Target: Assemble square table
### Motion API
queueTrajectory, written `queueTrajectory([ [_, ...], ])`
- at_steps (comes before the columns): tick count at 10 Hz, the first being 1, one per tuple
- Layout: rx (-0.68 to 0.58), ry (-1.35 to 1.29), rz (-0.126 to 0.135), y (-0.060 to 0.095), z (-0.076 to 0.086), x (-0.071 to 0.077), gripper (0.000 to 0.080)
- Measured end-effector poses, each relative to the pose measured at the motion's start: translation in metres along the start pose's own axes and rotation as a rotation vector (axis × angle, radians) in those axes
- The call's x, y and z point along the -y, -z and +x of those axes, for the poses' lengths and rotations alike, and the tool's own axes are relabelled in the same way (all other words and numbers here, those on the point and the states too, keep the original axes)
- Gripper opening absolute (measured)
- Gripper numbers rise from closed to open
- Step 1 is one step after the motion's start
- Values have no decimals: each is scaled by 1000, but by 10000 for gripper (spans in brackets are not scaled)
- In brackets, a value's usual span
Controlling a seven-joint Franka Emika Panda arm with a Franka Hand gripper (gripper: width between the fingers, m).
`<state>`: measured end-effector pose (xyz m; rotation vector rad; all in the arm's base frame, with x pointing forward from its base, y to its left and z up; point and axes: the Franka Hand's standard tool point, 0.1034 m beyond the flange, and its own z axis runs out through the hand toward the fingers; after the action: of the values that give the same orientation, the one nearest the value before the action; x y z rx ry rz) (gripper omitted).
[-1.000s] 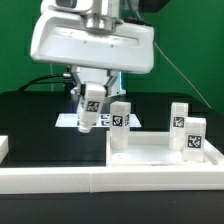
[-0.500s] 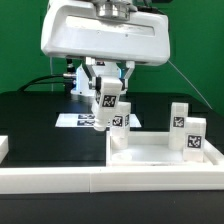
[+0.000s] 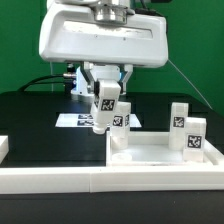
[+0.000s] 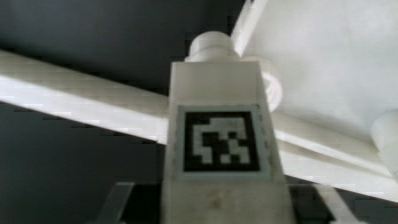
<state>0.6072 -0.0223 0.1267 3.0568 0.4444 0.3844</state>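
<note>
My gripper is shut on a white tagged leg block and holds it tilted above the black table, just off the near-left corner of the square tabletop. In the wrist view the leg fills the middle, tag facing the camera and peg end pointing away, with my fingers on both sides of it. The tabletop's rim runs slantwise behind it. Three more leg blocks stand on the tabletop: one right beside the held leg, two at the exterior view's right.
The marker board lies flat behind the held leg. A long white border rail runs along the front. A short white rail piece sits at the exterior view's left edge.
My gripper has moved toward the exterior view's right with the leg, now closer to the standing leg at the tabletop's corner. Little has moved in the last half second.
</note>
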Motion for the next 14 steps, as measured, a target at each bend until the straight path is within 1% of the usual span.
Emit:
queueTrajectory([
  [1,0,7,14,-2,16,2,290],
  [2,2,8,27,-3,27,2,290],
  [3,-7,5,34,-3,37,0,290],
  [4,-14,-4,35,-3,39,-3,290],
  [8,-11,-4,35,-4,37,-3,290],
  [9,-7,-8,39,-5,36,-3,290],
  [10,13,-31,60,-10,31,-2,290],
  [12,18,-37,70,-17,32,9,290],
  [13,14,-35,70,-17,32,10,290],
  [14,-13,-35,50,-17,33,4,290],
])
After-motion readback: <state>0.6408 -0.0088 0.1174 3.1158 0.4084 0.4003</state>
